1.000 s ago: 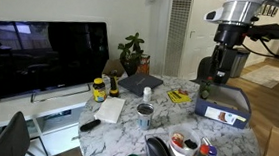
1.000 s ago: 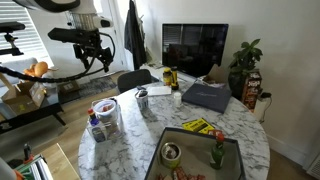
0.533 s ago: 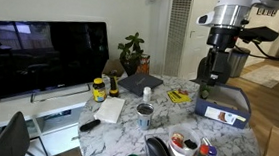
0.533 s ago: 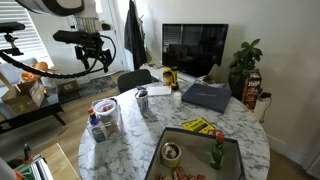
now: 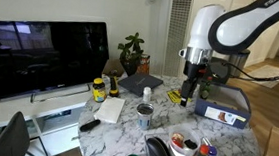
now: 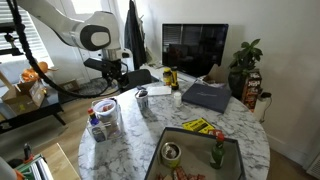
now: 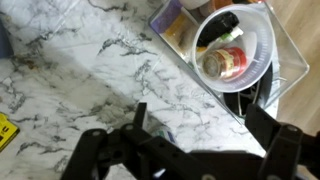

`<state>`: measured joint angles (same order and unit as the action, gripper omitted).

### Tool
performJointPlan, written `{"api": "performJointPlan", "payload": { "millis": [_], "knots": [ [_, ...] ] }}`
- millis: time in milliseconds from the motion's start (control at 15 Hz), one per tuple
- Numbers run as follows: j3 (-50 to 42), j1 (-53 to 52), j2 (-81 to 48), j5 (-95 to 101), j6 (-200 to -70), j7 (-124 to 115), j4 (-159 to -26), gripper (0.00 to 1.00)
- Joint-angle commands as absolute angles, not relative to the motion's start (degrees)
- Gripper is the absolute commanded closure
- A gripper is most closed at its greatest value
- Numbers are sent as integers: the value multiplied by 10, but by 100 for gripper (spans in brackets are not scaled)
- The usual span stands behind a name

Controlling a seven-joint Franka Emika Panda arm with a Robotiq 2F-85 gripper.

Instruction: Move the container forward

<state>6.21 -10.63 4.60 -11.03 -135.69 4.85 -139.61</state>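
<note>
The container, a small jar with a reddish top (image 7: pixel 223 63), sits inside a clear plastic bowl (image 7: pixel 262 38) at the table's edge. It also shows in both exterior views (image 5: pixel 179 142) (image 6: pixel 104 106). My gripper (image 7: pixel 200 125) is open and empty, its two dark fingers spread over bare marble, a short way from the bowl. In both exterior views the gripper (image 5: pixel 191 90) (image 6: pixel 113 84) hangs above the table, apart from the container.
A silvery can (image 5: pixel 145 114) (image 6: pixel 142 100), a dark jar with a yellow label (image 5: pixel 99 88) (image 6: pixel 170 77), a small white bottle (image 6: pixel 176 97), a grey laptop (image 6: pixel 207 95), yellow packets (image 6: pixel 197 126) and a grey tray (image 5: pixel 224 102) share the round marble table (image 6: pixel 240 135). A TV (image 5: pixel 41 55) stands behind.
The arm has swung down from high up and moved in over the table. The gripper now hangs well above the table near the bowl. Nothing on the table has moved.
</note>
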Motion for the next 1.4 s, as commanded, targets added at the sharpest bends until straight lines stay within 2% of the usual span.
{"api": "performJointPlan", "payload": {
  "millis": [0,533,800,1000,1333],
  "knots": [
    [68,-99,-35,-132,-1330,97,-1374,0],
    [90,-93,-78,-161,-1349,126,-1351,0],
    [95,-82,-129,-174,-1281,185,-1325,0],
    [100,-78,-156,-163,-1254,198,-1311,34],
    [103,-72,-177,-159,-1235,198,-1297,73]
  ]
}}
